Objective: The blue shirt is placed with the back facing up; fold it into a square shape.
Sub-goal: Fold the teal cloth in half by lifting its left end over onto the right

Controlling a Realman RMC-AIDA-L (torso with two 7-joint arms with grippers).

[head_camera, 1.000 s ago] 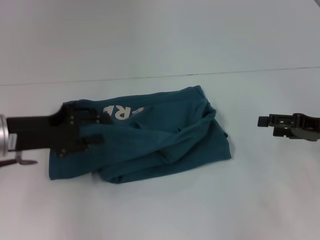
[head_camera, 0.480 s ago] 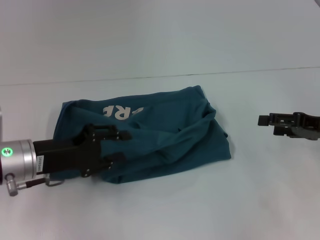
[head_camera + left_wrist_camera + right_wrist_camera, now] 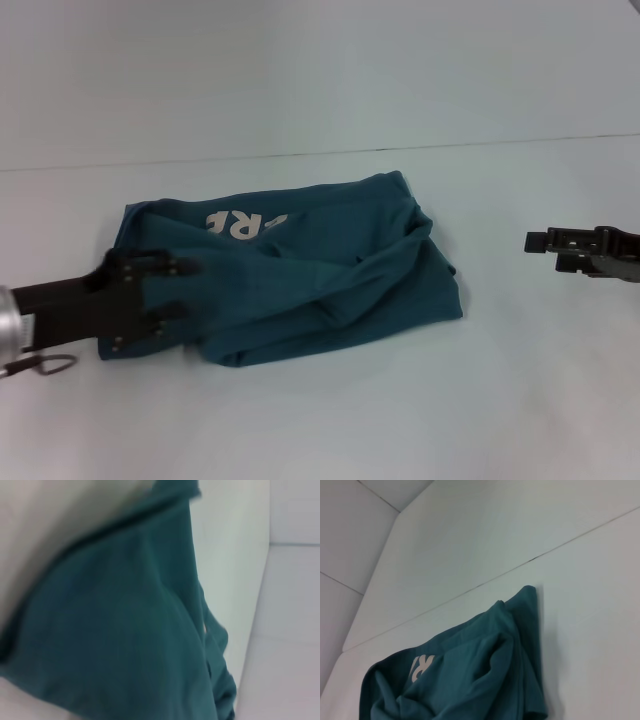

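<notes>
**Blue shirt bunched on table, left claw at its near-left corner**

White table (image 3: 330,420) fills most of the head view, with a thin dark seam line running across it behind the shirt.

Blue shirt (image 3: 310,270) lies in the middle of the table, left of centre, loosely folded over and wrinkled, not a neat square. Upper layer is thrown across the lower one, with thick folds piled toward the right end. White block letters (image 3: 243,224) show near the far-left edge, partly tucked under a fold. Right wrist view shows the same shirt (image 3: 470,680) with a corner sticking up toward the seam line and the white lettering (image 3: 422,666) on the left part. Left wrist view is about half filled by teal fabric (image 3: 115,645) seen close up, pale table beside it.

Left arm comes in from the left edge, silver wrist ring, black body. Left claw (image 3: 172,290) sits at the shirt's near-left corner, its two fingers (image 3: 165,265) spread apart and lying over the fabric edge; released, nothing pinched between them as far as can be seen.

Right claw (image 3: 540,241) hangs at the right edge of the head view, well apart from the shirt, over bare table. It is released.
</notes>
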